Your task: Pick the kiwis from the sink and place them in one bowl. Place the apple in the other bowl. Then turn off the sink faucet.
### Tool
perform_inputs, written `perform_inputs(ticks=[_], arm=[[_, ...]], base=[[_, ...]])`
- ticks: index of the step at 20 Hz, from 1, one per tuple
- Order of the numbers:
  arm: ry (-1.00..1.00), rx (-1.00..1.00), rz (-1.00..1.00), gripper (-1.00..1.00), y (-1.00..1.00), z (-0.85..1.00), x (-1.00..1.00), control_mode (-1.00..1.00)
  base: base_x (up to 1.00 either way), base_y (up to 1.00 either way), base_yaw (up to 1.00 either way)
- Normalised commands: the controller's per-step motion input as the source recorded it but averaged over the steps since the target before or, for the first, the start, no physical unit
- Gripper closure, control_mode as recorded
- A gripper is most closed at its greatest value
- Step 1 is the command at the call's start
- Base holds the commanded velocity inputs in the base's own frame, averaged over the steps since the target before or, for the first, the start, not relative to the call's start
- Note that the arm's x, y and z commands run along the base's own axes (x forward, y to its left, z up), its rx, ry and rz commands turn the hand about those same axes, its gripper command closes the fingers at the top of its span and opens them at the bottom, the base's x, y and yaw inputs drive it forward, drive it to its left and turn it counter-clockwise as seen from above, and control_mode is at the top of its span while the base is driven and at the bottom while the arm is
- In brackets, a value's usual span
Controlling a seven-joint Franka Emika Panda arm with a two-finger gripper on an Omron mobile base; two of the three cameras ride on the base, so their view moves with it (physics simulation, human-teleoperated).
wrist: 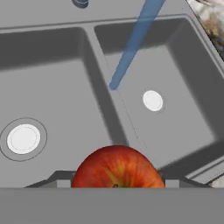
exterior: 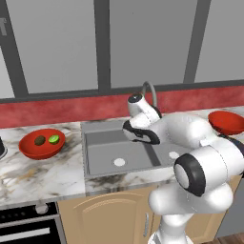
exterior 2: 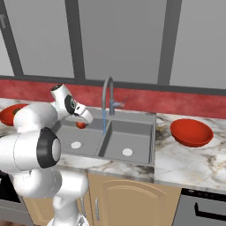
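Note:
My gripper (exterior 2: 82,124) is shut on the red-orange apple (exterior 2: 80,125) and holds it above the left basin of the grey sink (exterior 2: 132,137). In the hand view the apple (wrist: 117,168) bulges up at the bottom, over the divider between the basins. Both kiwis, a dark brown one (exterior: 40,140) and a lime green one (exterior: 54,139), lie in the red bowl (exterior: 28,150) on the left counter. The second red bowl (exterior 2: 191,131) stands on the right counter with nothing in it. A blue stream of water (wrist: 133,43) runs from the gooseneck faucet (exterior 2: 107,95).
Each basin has a white round drain (wrist: 23,138). A red backsplash and grey wall panels stand behind the sink. A stove front (exterior: 28,226) sits below the left counter, and my own white arm (exterior: 190,138) crosses over the right basin.

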Motion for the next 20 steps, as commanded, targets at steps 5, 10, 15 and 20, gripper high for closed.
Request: perform_inputs(ticks=[5,10,15,20], arm=[[0.09,0.0,-0.18,1.0,-0.62,0.4,-0.75,-1.0],[0.02,0.05,-0.13,1.0,-0.96,0.11,-0.4,-1.0],[-0.08,0.13,-0.06,1.0,-0.98,0.07,-0.02,-1.0],[-0.09,0.15,-0.06,1.0,-0.88,0.18,0.01,-1.0]], base=[[0.0,0.0,0.0],[0.0,0.0,0.0],[0.0,0.0,0.0],[0.0,0.0,0.0]])
